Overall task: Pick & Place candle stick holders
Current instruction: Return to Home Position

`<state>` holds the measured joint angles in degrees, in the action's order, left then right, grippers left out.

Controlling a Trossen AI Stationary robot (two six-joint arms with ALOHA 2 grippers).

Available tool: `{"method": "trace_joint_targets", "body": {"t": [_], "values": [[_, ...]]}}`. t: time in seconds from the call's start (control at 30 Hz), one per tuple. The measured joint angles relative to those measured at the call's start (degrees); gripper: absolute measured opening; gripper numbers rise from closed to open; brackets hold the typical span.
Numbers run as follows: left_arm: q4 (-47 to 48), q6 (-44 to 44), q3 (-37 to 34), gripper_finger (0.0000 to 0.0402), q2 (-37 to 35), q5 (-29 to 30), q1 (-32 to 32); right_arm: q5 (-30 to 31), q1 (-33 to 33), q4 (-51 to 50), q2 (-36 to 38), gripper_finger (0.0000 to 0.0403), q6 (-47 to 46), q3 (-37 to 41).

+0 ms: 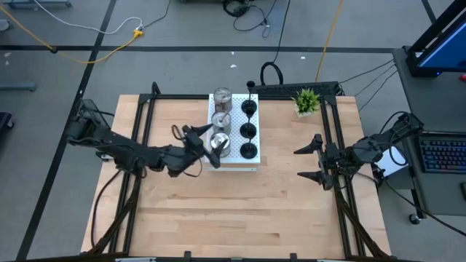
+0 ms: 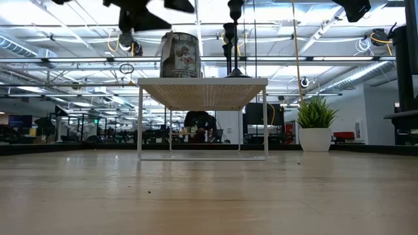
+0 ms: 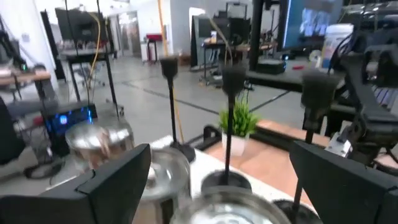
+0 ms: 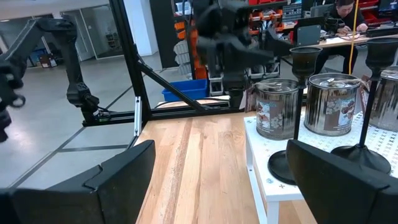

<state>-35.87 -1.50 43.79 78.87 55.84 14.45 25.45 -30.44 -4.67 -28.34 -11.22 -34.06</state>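
Note:
A white perforated stand point(image 1: 234, 166) carries three silver metal cans in one row point(image 1: 221, 98) point(image 1: 220, 120) point(image 1: 219, 143) and three black stemmed candle stick holders beside them point(image 1: 249, 108) point(image 1: 248, 131) point(image 1: 249, 151). They stand upright on their bases. My left gripper point(image 1: 207, 144) is open at the nearest silver can point(image 3: 230, 208), with its fingers point(image 3: 118, 180) on either side of the can and apart from it. My right gripper point(image 1: 300, 163) is open and empty at the table's right, pointing at the stand point(image 4: 267, 180).
A small green potted plant point(image 1: 306, 100) stands at the far right of the table. Black frame rails run along the table's left, right and far sides. The stand's top sits raised on thin legs point(image 2: 202, 85). Bare wood lies in front of the stand.

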Motion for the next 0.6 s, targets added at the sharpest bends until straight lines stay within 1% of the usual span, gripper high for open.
{"method": "trace_joint_targets", "body": {"t": [0.17, 0.27, 0.5, 0.6], "values": [[0.69, 6.08, 0.00, 0.0390, -7.82, 0.25, 2.32, 0.00, 0.00, 0.01, -0.02, 0.0354, -0.01, 0.00], [4.70, 6.81, 0.00, 0.0390, -13.17, 0.24, 4.73, -0.01, 0.00, 0.04, -0.02, 0.0354, -0.02, 0.00], [15.58, 3.32, 0.00, 0.0390, -23.52, 0.24, 11.23, -0.04, -0.02, -0.07, -0.02, 0.0354, -0.02, 0.00], [17.48, 1.49, 0.00, 0.0390, -26.23, 0.24, 13.44, -0.02, -0.02, -0.07, -0.02, 0.0354, -0.02, 0.00]]}}
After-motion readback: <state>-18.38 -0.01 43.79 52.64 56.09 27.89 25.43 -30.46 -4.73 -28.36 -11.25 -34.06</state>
